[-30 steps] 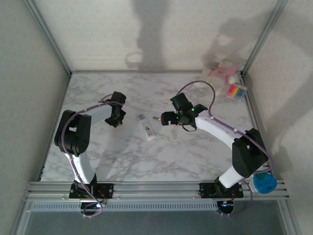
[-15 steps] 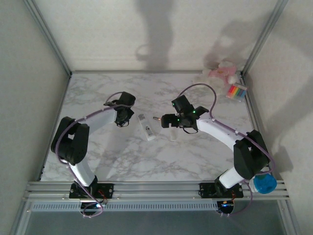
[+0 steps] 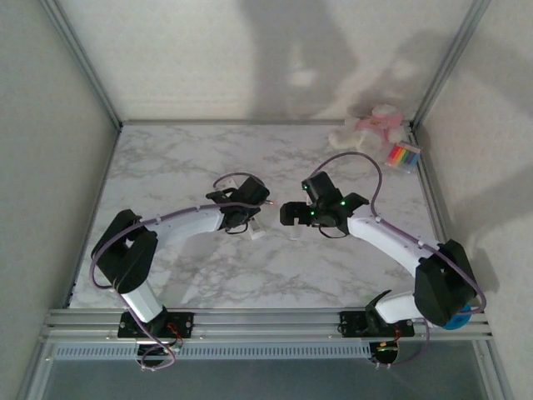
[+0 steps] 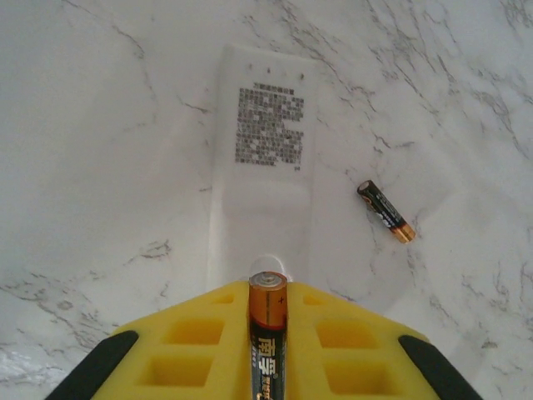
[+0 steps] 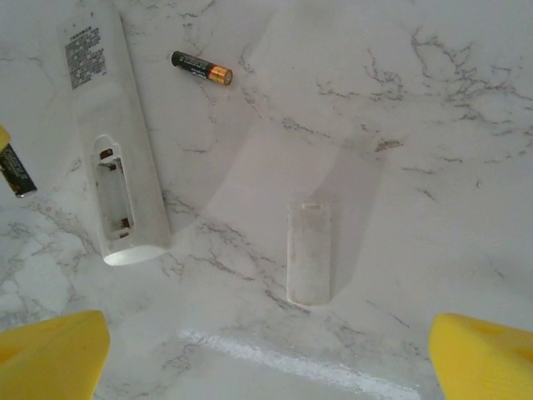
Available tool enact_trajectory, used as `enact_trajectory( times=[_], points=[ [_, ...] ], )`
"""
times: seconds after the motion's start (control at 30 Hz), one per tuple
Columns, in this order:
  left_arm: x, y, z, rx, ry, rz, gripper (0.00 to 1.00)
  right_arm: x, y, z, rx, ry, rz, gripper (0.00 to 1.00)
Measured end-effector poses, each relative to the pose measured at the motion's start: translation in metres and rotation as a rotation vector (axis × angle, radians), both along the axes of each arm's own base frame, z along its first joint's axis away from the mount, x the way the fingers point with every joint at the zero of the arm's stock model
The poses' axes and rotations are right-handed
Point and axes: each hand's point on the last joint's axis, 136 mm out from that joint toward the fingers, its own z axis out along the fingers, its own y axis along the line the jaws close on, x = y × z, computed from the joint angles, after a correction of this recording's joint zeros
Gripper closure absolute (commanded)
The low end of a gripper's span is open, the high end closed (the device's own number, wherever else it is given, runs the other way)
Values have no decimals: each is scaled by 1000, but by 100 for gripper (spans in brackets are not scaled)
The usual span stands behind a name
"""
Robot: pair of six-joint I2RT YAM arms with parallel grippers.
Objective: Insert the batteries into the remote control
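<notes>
Swung in from nine o'clock, the left gripper now hovers over the remote, clamping one battery ready to seat, while the other battery lies at two o'clock and the right gripper waits spread wide.

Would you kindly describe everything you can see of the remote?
The remote is a slim white plastic bar lying flat, back up, on the marble table. A grey printed label sits at one end; at the other the battery bay stands open and empty. Its cover lies apart. Nothing grips it.
</notes>
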Motion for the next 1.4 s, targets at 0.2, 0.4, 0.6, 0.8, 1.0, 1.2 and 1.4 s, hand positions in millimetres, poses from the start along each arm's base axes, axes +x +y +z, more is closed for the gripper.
enact_trajectory(
  times=[0.2, 0.4, 0.6, 0.8, 1.0, 1.2, 1.4],
  points=[
    [-4, -8, -6, 30, -26, -20, 86, -9, -6, 1, 14, -5, -5, 1],
    [-4, -16, -17, 68, -34, -46, 86, -17, -12, -3, 10, 2, -8, 1],
    [-3, -16, -26, 98, -32, -59, 86, -18, -13, -2, 13, -3, -8, 1],
    [-3, -15, -36, 130, -20, -70, 86, -18, -13, -3, 15, 2, -14, 1],
    [-2, -15, -41, 142, -16, -82, 85, -18, -13, -3, 18, 5, -20, 1],
    [-2, -15, -45, 155, -11, -95, 85, -18, -13, -3, 19, 6, -23, 1],
    [-3, -15, -48, 157, -8, -96, 85, -18, -13, -4, 19, 7, -23, 1]
  ],
)
